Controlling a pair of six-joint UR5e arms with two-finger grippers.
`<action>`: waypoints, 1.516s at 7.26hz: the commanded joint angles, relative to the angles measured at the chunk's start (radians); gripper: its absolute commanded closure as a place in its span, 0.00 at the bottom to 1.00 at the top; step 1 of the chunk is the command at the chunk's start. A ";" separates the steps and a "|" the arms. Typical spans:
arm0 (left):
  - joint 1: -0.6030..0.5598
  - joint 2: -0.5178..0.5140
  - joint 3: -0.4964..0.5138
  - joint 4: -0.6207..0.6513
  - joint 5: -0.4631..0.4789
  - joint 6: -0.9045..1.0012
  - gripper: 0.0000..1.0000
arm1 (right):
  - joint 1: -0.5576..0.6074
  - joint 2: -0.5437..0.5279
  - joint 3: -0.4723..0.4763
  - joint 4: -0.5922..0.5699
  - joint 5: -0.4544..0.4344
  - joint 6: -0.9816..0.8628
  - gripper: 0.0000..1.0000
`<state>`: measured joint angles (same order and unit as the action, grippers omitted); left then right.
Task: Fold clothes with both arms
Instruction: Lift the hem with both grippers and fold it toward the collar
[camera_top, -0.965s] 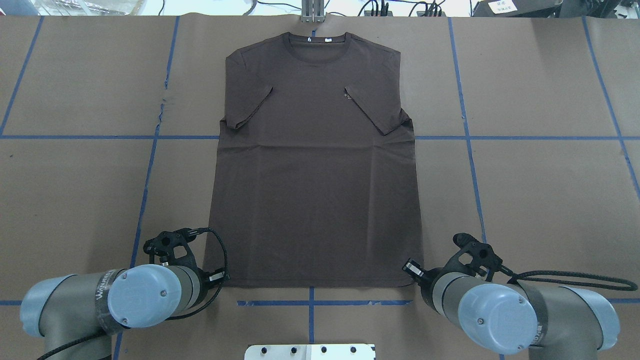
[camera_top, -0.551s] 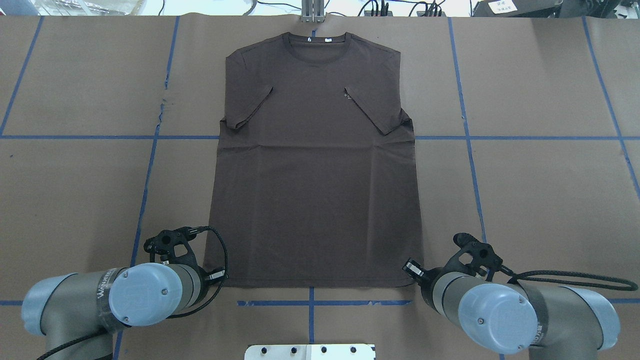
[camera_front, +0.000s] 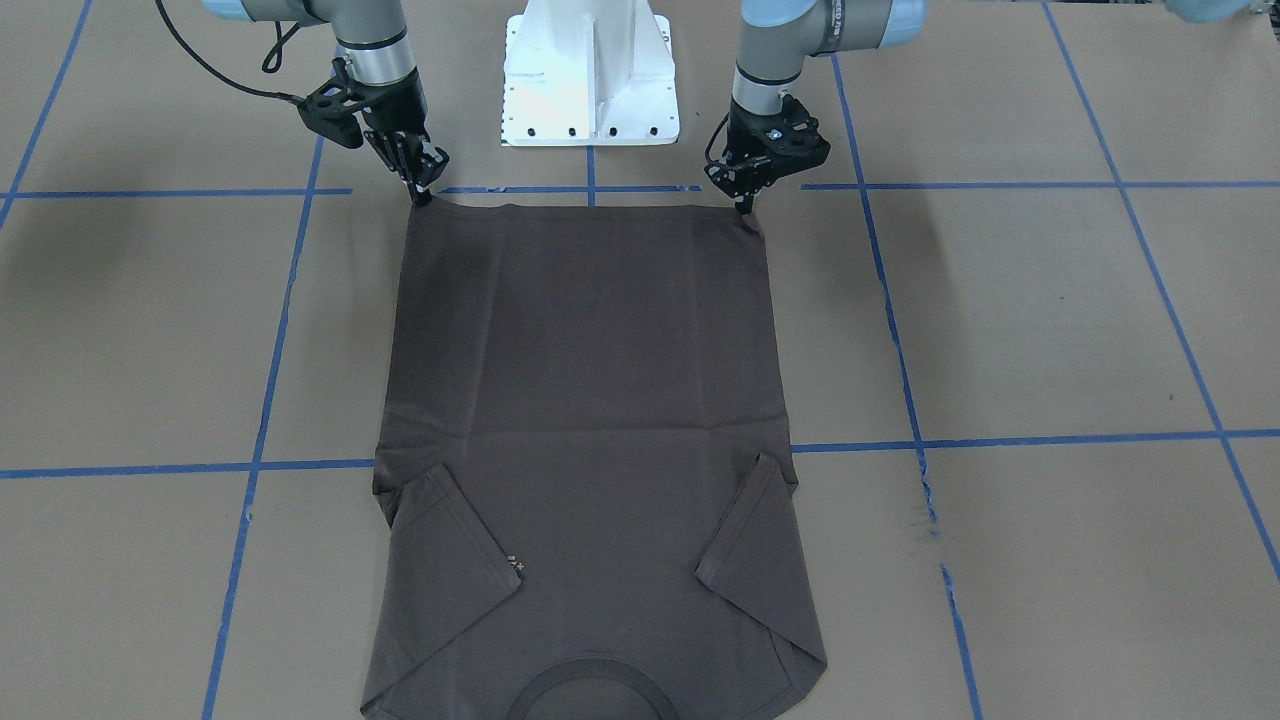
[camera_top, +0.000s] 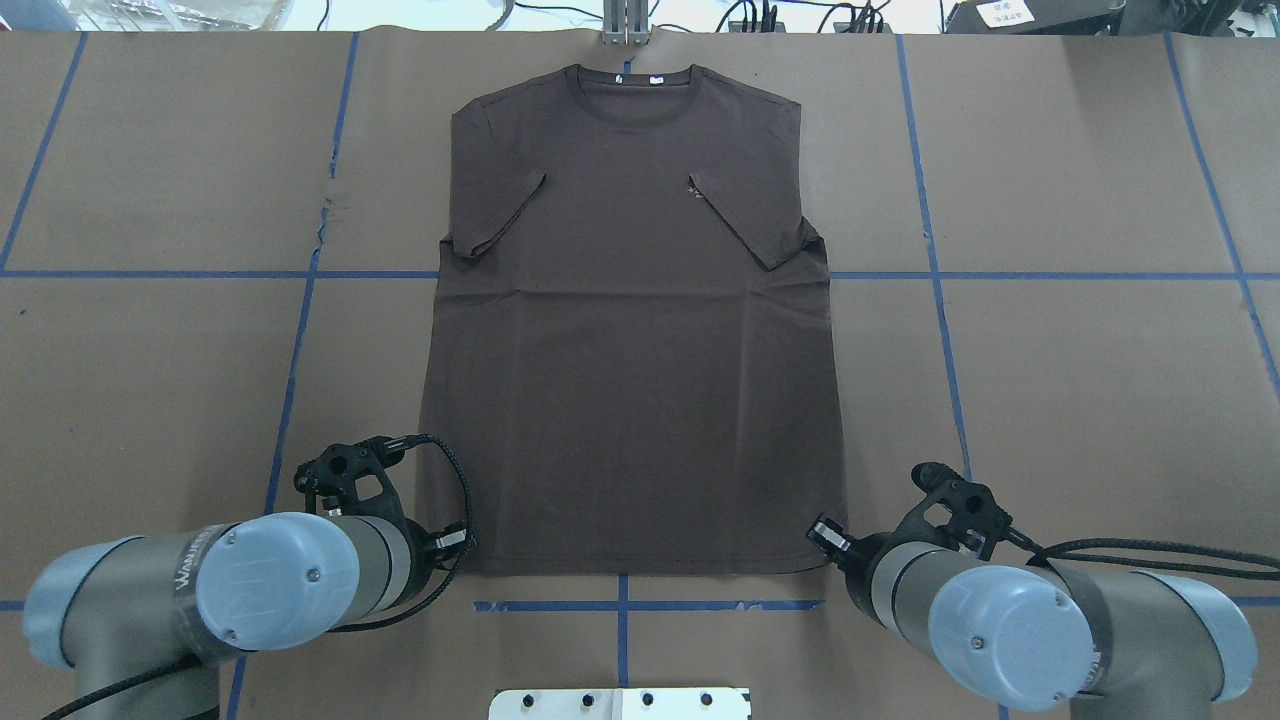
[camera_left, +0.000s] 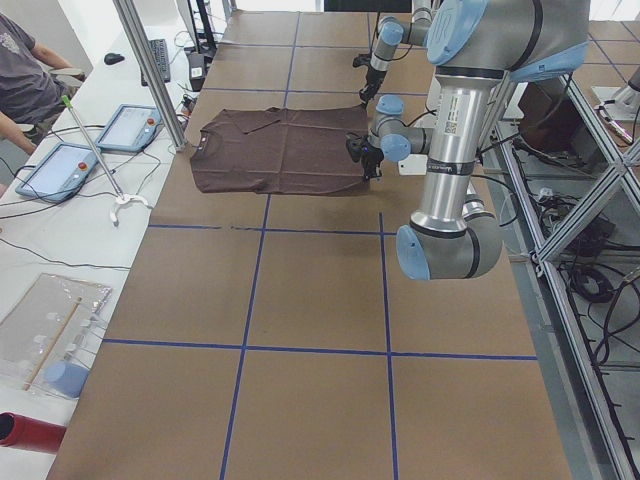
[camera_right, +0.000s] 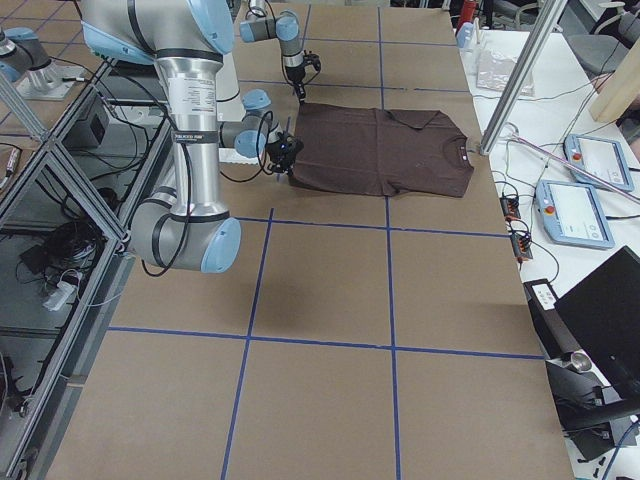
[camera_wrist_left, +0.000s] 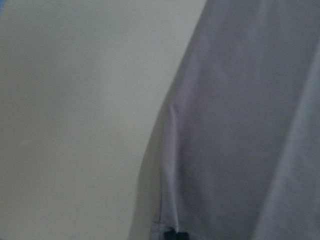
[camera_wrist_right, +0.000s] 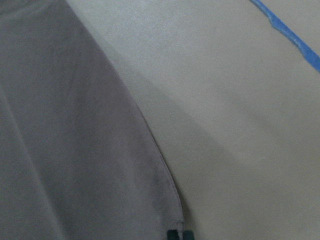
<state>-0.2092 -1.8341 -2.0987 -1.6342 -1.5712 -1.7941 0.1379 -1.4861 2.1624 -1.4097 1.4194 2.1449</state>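
The dark brown T-shirt (camera_top: 630, 350) lies flat and face up on the brown paper table, both sleeves folded inward and the collar at the far edge. Its hem runs along the side nearest the robot base. My left gripper (camera_front: 746, 208) sits on the hem's left corner and is shut on it; the left wrist view shows the T-shirt (camera_wrist_left: 240, 125) edge creased there. My right gripper (camera_front: 423, 196) is shut on the opposite hem corner, where the right wrist view shows the T-shirt (camera_wrist_right: 75, 150) edge running down to the fingertips.
The white base plate (camera_front: 590, 70) stands just behind the hem. Blue tape lines (camera_top: 290, 400) grid the paper. A metal post (camera_top: 625, 25) rises at the far edge by the collar. A seated person (camera_left: 25, 70) and control tablets (camera_left: 125, 125) are beyond that far edge.
My left arm has shifted a little to the right, and the hem's left corner has drawn inward with it. The right arm has barely moved.
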 joint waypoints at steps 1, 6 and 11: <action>0.031 0.015 -0.159 0.109 -0.039 -0.084 1.00 | -0.062 -0.102 0.132 0.002 0.004 0.000 1.00; 0.030 0.001 -0.227 0.165 -0.032 -0.193 1.00 | 0.005 -0.129 0.262 0.002 0.009 -0.078 1.00; -0.482 -0.258 0.327 -0.160 -0.038 0.169 1.00 | 0.470 0.350 -0.332 -0.017 0.082 -0.481 1.00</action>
<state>-0.5963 -2.0523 -1.9150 -1.6729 -1.6087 -1.6697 0.5020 -1.2502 2.0061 -1.4285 1.4851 1.7476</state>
